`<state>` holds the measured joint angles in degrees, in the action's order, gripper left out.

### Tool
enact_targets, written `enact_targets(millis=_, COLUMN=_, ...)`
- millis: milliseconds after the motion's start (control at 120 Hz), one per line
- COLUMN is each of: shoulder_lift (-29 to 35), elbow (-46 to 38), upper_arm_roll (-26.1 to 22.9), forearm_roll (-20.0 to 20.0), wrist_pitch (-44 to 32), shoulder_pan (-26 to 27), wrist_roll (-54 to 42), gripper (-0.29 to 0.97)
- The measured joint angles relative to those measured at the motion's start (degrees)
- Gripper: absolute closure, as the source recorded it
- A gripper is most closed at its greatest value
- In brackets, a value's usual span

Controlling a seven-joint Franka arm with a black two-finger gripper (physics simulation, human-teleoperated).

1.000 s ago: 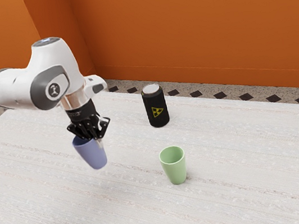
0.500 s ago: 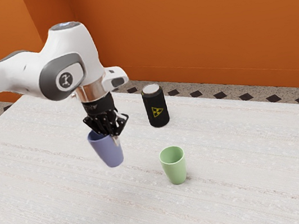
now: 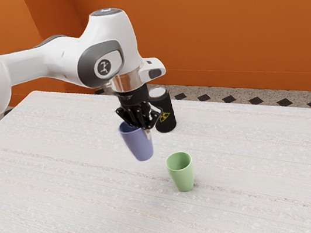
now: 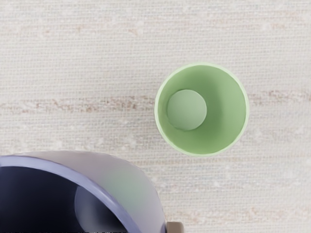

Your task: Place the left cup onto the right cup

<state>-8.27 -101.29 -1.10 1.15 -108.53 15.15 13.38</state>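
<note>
My gripper (image 3: 138, 124) is shut on the rim of a blue-purple cup (image 3: 138, 142), which hangs tilted in the air above the table. A light green cup (image 3: 181, 171) stands upright on the table, below and toward the exterior view's right of the held cup. From the wrist camera I look down into the green cup (image 4: 201, 109), with the blue-purple cup (image 4: 82, 191) large and close under my hand beside it.
A black can (image 3: 161, 110) with a yellow hazard sign stands upright behind the held cup, near the far edge of the pale wood-grain table (image 3: 262, 194). An orange wall runs along the back.
My arm has carried the blue-purple cup toward the exterior view's right and a little higher, from well left of the green cup to just up-left of it.
</note>
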Motion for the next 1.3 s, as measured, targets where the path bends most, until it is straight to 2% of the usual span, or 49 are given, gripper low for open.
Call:
enact_targets(millis=408, shoulder_lift=-7.70, elbow=9.04, upper_arm_roll=-0.18, forearm_roll=-0.87, wrist_pitch=1.28, shoulder_pan=2.95, wrist_roll=-0.22, gripper=0.78)
enact_targets(millis=775, shoulder_lift=-11.04, elbow=11.20, upper_arm_roll=-0.88, forearm_roll=-0.87, wrist_pitch=1.20, shoulder_pan=4.34, wrist_roll=-0.50, gripper=0.78)
enact_targets(millis=1300, shoulder_lift=-15.34, elbow=15.25, upper_arm_roll=-1.02, forearm_roll=-1.53, wrist_pitch=1.27, shoulder_pan=3.72, wrist_roll=-1.17, gripper=0.78)
